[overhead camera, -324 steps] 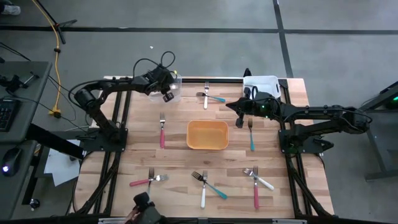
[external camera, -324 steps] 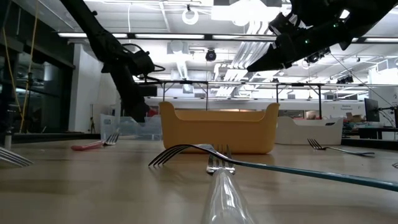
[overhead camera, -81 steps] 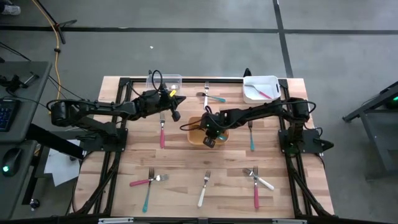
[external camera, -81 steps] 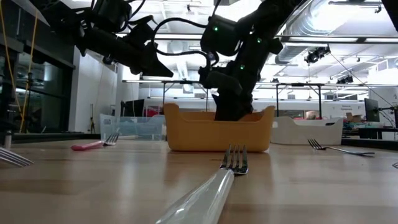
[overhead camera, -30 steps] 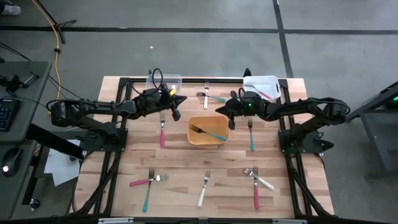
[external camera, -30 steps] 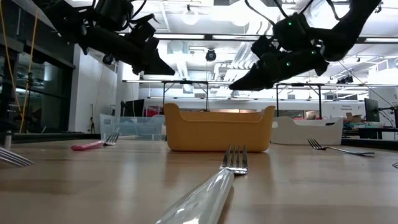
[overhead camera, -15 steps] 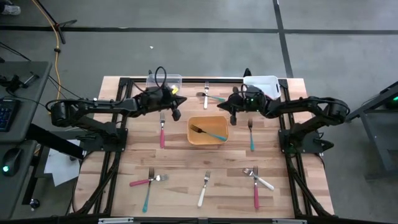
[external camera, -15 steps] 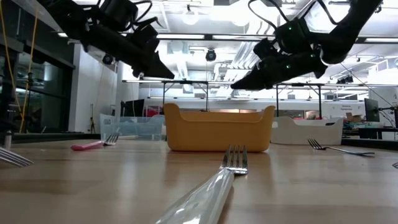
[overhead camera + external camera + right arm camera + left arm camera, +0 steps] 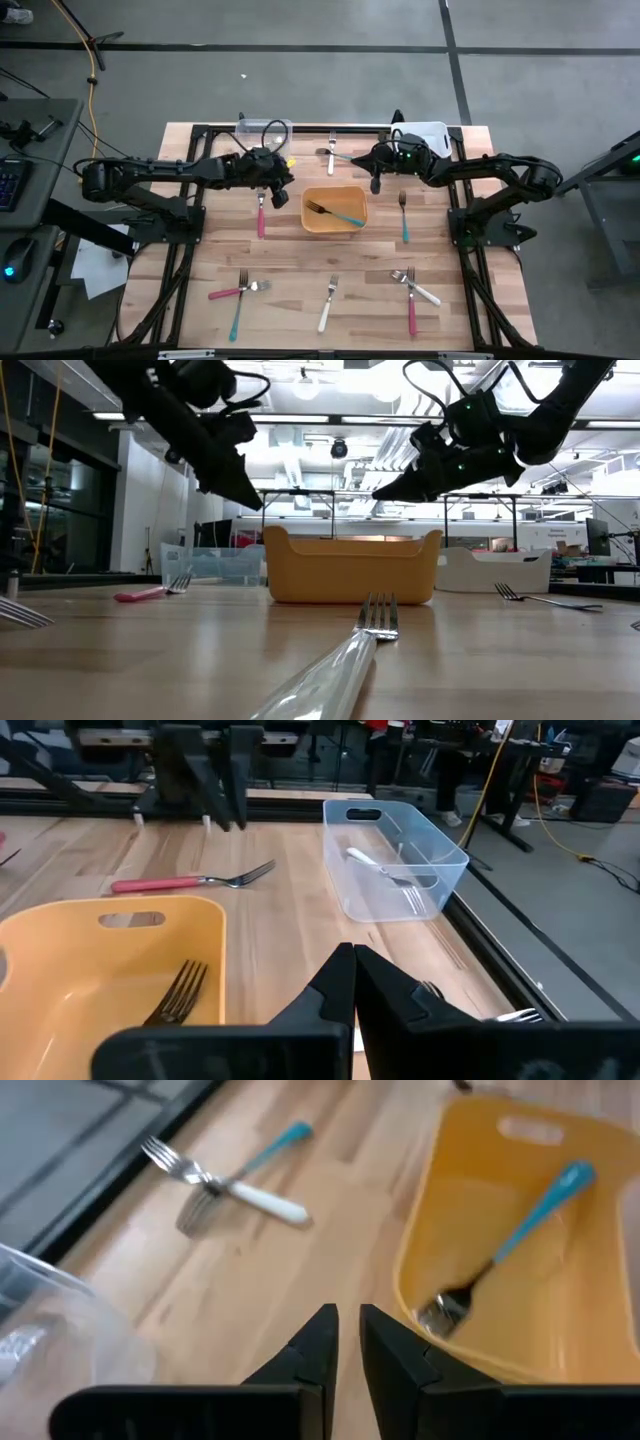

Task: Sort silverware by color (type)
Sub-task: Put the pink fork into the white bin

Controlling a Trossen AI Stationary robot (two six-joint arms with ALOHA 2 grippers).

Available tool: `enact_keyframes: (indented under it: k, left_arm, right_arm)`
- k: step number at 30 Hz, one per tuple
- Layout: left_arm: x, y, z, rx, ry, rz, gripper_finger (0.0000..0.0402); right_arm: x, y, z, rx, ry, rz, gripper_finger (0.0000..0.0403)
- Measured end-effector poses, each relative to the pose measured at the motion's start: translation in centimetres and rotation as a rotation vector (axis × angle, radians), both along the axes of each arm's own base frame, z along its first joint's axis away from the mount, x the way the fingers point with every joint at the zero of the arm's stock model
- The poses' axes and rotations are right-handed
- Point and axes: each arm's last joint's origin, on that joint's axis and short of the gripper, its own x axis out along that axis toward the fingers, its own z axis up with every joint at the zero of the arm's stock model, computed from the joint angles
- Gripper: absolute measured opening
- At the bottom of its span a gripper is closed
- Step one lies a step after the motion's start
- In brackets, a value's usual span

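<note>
Worktop, sorting in progress — entry for this moment.

- Yellow bin (image 9: pixel 334 228), middle of the worktop: holds one teal-handled fork (image 9: pixel 338 213), already sorted.
- Clear bin (image 9: pixel 395 858), far edge toward the left corner: one white-handled fork (image 9: pixel 388 877) lies inside.
- White bin (image 9: pixel 432 131), far edge toward the right corner, partly under the right arm; contents cannot be told.
- Unsorted forks on the wood: a pink one (image 9: pixel 261 211) just left of the yellow bin; a crossed white and teal pair (image 9: pixel 337 155) near the far edge; a teal one (image 9: pixel 404 217) right of the yellow bin; pink and teal (image 9: pixel 238 297) toward the near left corner; a white one (image 9: pixel 327 307) at the near edge; pink and white crossed (image 9: pixel 413 293) toward the near right corner.
- Left gripper (image 9: pixel 280 190): hovers above the tines of the pink fork, fingers nearly pressed together with a thin slit between, holding nothing.
- Right gripper (image 9: pixel 375 182): hangs over the far right corner of the yellow bin, fingers pressed together, empty.

Step in hand, as judged: between drops, the left arm going for its next fork, the right one waiting. The next move likely calls for the left fingers to spread, come down at the pink and teal pair toward the near left corner and pinch one fork — then carry it to the matching bin.
</note>
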Motion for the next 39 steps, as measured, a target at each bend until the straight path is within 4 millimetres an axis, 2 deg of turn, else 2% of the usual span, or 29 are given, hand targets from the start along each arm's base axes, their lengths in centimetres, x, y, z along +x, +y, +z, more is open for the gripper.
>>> enact_keyframes:
  k: [5,14,22,27,34,39]
  left_arm:
    - [0.1,-1.6,0.9,-0.047,0.110,-0.044,0.0055]
    - [-1.8,-6.6,-0.3,-0.219,0.391,-0.044,0.0075]
    - [-2.5,-11.8,-0.4,-0.353,0.406,-0.070,0.0112]
    - [-3.8,-14.8,-0.5,-0.436,0.459,-0.040,0.0128]
    - [-5.2,-18.1,-0.5,-0.546,0.480,-0.042,0.0131]
    - [-6.1,-19.7,-0.5,-0.576,0.490,-0.038,0.0131]
  right_arm:
    - [0.1,0.3,-0.1,0.013,0.006,0.010,0.0000]
    - [0.4,1.1,-0.6,0.049,0.057,0.038,0.0000]
    - [0.6,1.8,-0.9,0.060,0.082,0.059,0.0000]
    - [0.7,1.9,-1.0,0.060,0.100,0.042,0.0000]
    - [0.6,1.9,-1.1,0.066,0.109,0.040,0.0000]
    - [0.6,1.9,-1.1,0.067,0.109,0.040,0.0000]
